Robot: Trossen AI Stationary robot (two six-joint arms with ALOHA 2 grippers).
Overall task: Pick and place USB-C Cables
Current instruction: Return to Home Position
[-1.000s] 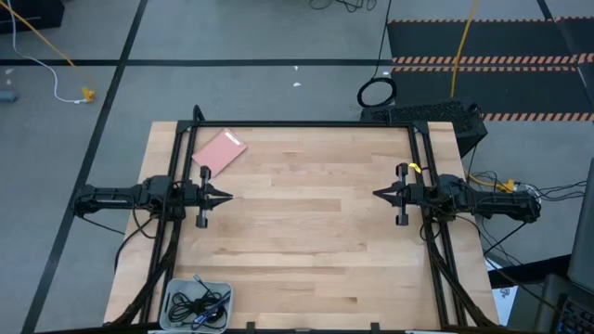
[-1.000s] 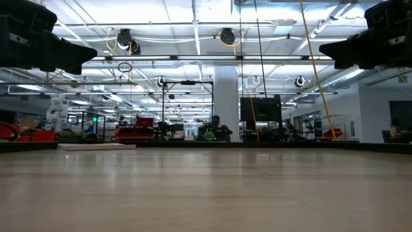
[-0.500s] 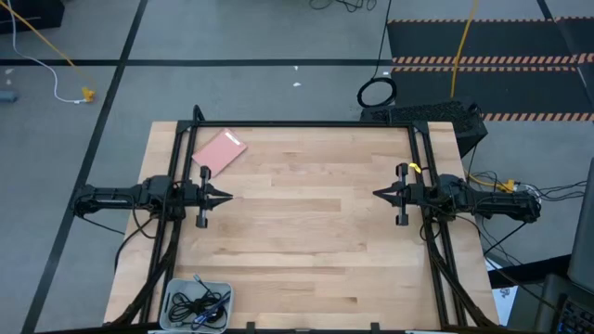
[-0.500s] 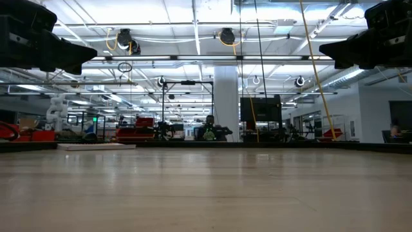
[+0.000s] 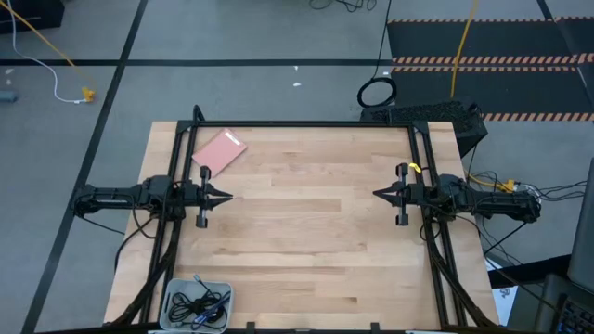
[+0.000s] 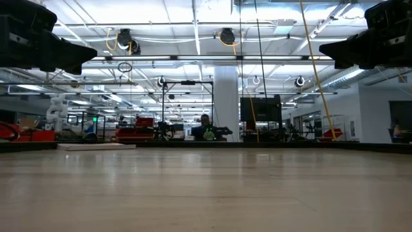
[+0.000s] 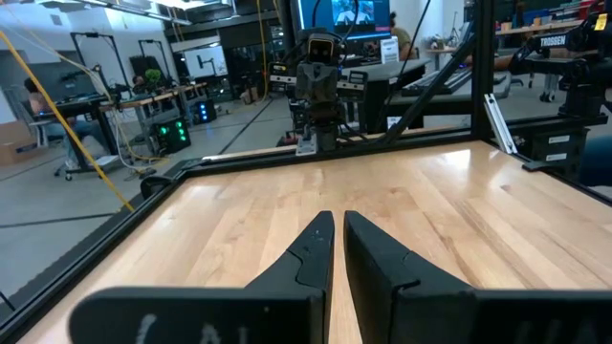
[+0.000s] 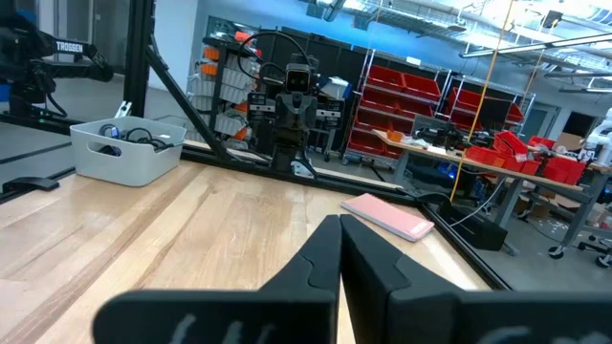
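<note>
USB-C Cables (image 5: pixel 197 304) sit in the corner bin (image 5: pixel 171 299). Left gripper (image 5: pixel 226 196) and right gripper (image 5: pixel 378 194), fingers narrow and empty, should park level.

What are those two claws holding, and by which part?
Nothing. The left gripper and the right gripper are both shut and empty above the table. The cables lie in the white bin at a table corner.
</note>
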